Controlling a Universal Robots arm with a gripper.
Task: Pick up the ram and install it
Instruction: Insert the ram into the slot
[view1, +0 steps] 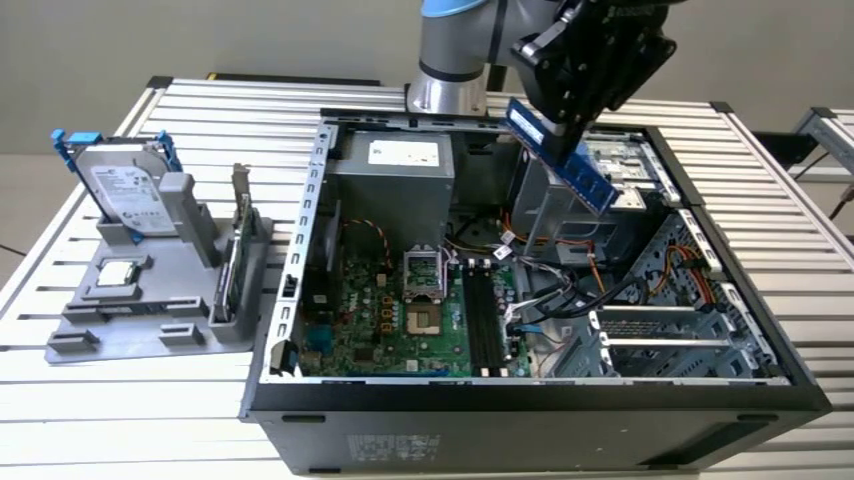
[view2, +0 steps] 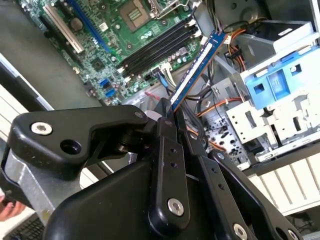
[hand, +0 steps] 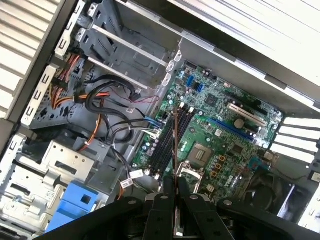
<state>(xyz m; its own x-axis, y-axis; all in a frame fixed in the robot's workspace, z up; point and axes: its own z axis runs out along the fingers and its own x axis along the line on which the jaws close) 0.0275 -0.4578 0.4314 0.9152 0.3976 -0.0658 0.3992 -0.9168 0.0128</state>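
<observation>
The ram (view1: 563, 152) is a long blue stick hanging tilted above the open computer case (view1: 534, 400), over its back right part in the exterior view. My gripper (view1: 555, 122) is shut on the stick's middle. In the second wrist view the ram (view2: 197, 65) sticks out from the gripper (view2: 175, 117) towards the motherboard. In the first wrist view the ram (hand: 175, 145) is seen edge-on, rising from the gripper (hand: 175, 192) and lined up roughly along the black memory slots (hand: 165, 145). Those slots (view1: 483, 320) lie well below and nearer the case front.
A grey stand (view1: 80, 345) on the exterior view's left holds a silver hard drive with blue rails (view1: 127, 190), an expansion card (view1: 238, 250) and a processor (view1: 120, 272). Inside the case are the power supply (view1: 394, 165), loose cables (view1: 567, 290) and drive cages (view1: 674, 335).
</observation>
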